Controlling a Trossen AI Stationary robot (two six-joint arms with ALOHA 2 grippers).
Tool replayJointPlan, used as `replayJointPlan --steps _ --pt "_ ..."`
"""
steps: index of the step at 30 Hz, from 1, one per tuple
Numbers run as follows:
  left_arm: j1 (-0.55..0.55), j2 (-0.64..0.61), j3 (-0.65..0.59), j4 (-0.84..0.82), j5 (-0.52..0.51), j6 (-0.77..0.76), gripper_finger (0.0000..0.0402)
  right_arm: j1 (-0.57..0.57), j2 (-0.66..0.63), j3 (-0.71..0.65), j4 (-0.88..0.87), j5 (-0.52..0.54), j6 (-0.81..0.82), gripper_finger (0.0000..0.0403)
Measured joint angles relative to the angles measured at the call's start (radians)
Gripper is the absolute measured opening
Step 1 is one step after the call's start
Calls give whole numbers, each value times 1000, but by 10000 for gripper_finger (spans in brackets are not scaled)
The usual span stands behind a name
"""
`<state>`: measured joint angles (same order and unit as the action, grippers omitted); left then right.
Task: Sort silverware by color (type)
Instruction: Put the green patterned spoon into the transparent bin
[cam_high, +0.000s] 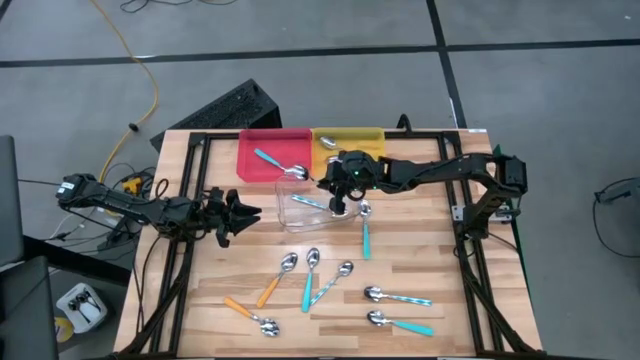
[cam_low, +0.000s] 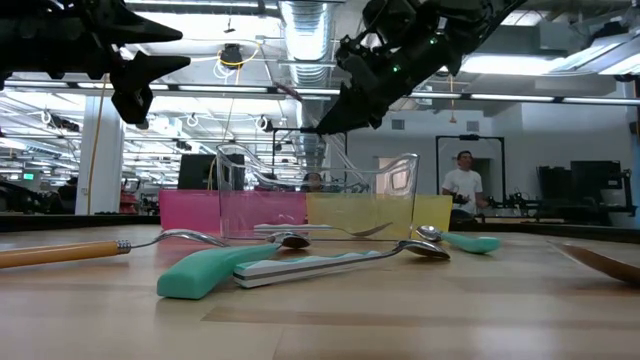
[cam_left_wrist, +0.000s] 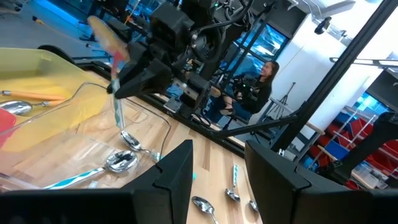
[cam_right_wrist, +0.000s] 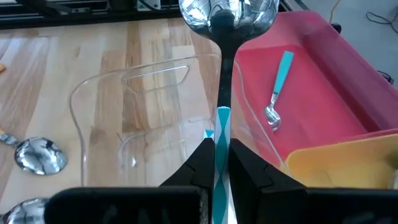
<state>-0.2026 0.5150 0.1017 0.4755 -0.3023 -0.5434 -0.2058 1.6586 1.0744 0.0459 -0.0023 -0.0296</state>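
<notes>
My right gripper (cam_high: 336, 197) is over the clear tray (cam_high: 300, 212), shut on a pale blue-handled spoon (cam_right_wrist: 222, 74). The same gripper (cam_left_wrist: 134, 78) and spoon show in the left wrist view. Another pale blue spoon (cam_high: 308, 201) lies flat in the clear tray. A teal spoon (cam_high: 278, 163) lies in the red tray (cam_high: 262, 140), and a spoon (cam_high: 330, 142) lies in the yellow tray (cam_high: 362, 135). My left gripper (cam_high: 243, 212) is open and empty, left of the clear tray. My right gripper pinches the spoon's pale blue handle (cam_right_wrist: 222, 121) between its two fingers. The fingers lie along the handle and slant down from the table's right. The spoon points bowl-first out of the fingers. Its bowl (cam_left_wrist: 129, 139) is held up in the air, above the clear tray's rim.
Several spoons lie loose on the near half of the table: orange (cam_high: 272, 282), teal (cam_high: 308, 282), pale blue (cam_high: 336, 280), orange (cam_high: 250, 315), pale blue (cam_high: 400, 296), teal (cam_high: 402, 323). A teal spoon (cam_high: 365, 232) lies just right of the clear tray. A person (cam_low: 462, 185) stands in the room behind.
</notes>
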Motion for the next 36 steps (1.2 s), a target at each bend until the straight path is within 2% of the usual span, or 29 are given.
replayJointPlan --steps 18,36 --pt "0 0 0 0 2 -3 130 2 33 -1 -20 1 11 51" --pt "0 0 0 -18 3 -2 130 0 163 18 -1 0 29 51"
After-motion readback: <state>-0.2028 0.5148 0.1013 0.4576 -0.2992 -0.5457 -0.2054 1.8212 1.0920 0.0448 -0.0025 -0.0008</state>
